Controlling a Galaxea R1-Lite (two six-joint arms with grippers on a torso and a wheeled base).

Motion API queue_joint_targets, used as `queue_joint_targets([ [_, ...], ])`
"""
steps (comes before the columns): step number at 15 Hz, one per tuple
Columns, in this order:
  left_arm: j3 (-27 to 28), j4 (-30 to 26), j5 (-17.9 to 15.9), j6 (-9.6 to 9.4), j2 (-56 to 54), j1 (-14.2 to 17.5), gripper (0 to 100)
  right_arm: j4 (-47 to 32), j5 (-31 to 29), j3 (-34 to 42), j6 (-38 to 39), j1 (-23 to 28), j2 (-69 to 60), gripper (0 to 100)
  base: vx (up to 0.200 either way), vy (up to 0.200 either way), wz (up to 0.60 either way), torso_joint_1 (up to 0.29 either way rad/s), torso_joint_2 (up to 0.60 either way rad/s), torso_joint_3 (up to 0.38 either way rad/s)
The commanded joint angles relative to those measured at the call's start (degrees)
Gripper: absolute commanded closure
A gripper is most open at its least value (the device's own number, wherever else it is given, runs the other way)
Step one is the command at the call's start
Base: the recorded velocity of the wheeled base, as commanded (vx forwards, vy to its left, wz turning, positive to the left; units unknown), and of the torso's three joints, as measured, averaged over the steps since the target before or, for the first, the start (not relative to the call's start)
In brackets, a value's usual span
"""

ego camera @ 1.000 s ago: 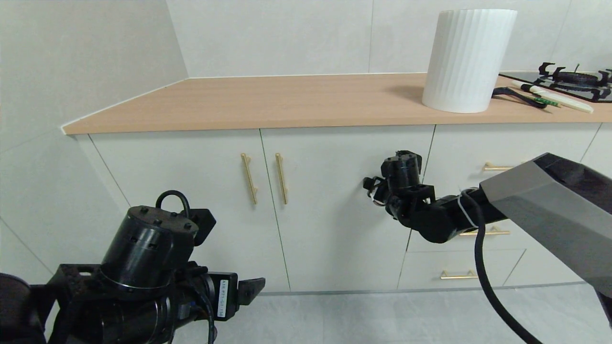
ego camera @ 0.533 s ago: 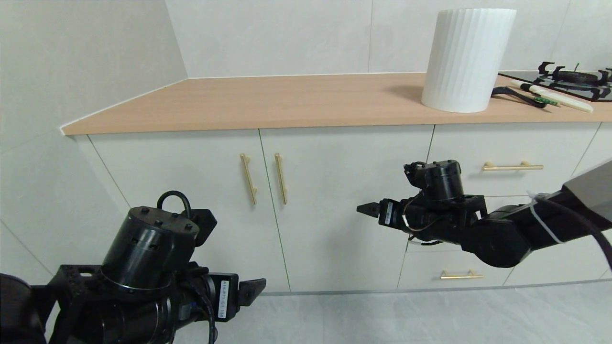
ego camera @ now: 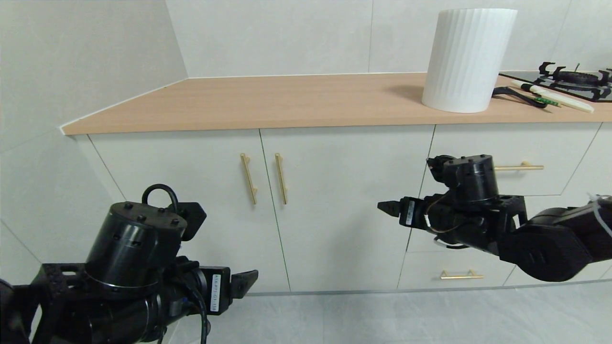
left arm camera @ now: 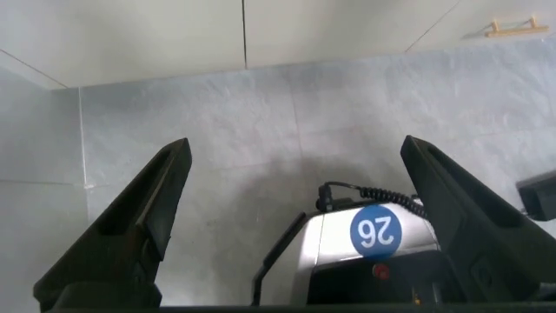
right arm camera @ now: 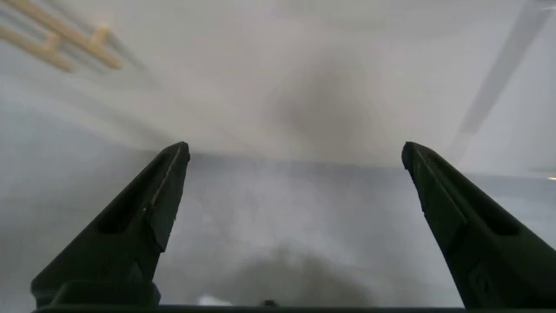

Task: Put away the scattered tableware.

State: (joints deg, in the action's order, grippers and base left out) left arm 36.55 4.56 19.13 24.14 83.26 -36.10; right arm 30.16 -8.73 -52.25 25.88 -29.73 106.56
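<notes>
A black utensil (ego camera: pixel 519 95) and a cream-handled utensil (ego camera: pixel 557 98) are lying side by side at the right end of the desk (ego camera: pixel 287 102). They are resting just beside a tall white ribbed holder (ego camera: pixel 468 59) and by the edge of the stove (ego camera: pixel 573 78). The holder is standing upright on the desk. Its opening is facing up and away, so I cannot tell if anything is sitting inside it.

Both arms are hanging lower, in front of the cupboard (ego camera: pixel 334 200), well apart from the utensils. The left hand (ego camera: pixel 246 281) is hovering low, near the floor (ego camera: pixel 382 315), before the lower part of the left door. Its fingers (left arm camera: pixel 143 226) are spreading wide and it is grasping nothing. The right hand (ego camera: pixel 386 207) is pointing toward the right door, beside the drawers (ego camera: pixel 550 148) and below the holder. It is also gaping wide, and nothing is sitting in it. The doors and drawers are all sitting shut.
</notes>
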Motion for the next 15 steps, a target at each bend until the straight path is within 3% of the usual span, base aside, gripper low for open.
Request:
queue_joint_targets([
  [1,-0.25,0.01,2.14,0.03,-2.4,0.59,0,0.43,-4.46,7.34,-0.66,1.26,-10.93,0,0.0,0.0,0.0,0.0,0.0,0.0],
  [3,-2.09,0.01,7.77,-0.06,-7.06,1.82,0,0.43,-8.41,13.23,-1.01,2.57,-21.74,0,0.0,0.0,0.0,0.0,0.0,0.0],
  [6,-5.52,-0.08,10.84,-0.67,-18.66,3.84,0,0.34,-10.08,22.45,-5.4,5.48,-37.83,0,0.0,0.0,0.0,0.0,0.0,0.0],
  [8,-11.41,-0.08,10.84,-9.55,-32.81,8.67,0,-1.6,-9.64,29.05,-11.47,10.31,-53.56,0,0.0,0.0,0.0,0.0,0.0,0.0],
  [10,-15.19,-0.43,9.61,-20.53,-47.49,12.81,0,-7.84,-9.64,30.72,-16.39,15.32,-65.86,0,0.0,0.0,0.0,0.0,0.0,0.0],
  [11,-16.16,-0.69,8.12,-24.23,-53.12,14.83,0,-11.97,-9.64,30.63,-17.53,16.37,-70.96,0,0.0,0.0,0.0,0.0,0.0,0.0],
  [13,-16.51,-3.24,6.01,-28.36,-62.08,17.82,0,-18.56,-9.9,30.45,-21.22,17.87,-80.98,0,0.0,0.0,0.0,0.0,0.0,0.0],
  [15,-16.42,-6.67,5.92,-29.41,-67.79,21.07,0,-21.28,-9.9,30.45,-26.06,22.0,-88.19,0,0.0,0.0,0.0,0.0,0.0,0.0],
])
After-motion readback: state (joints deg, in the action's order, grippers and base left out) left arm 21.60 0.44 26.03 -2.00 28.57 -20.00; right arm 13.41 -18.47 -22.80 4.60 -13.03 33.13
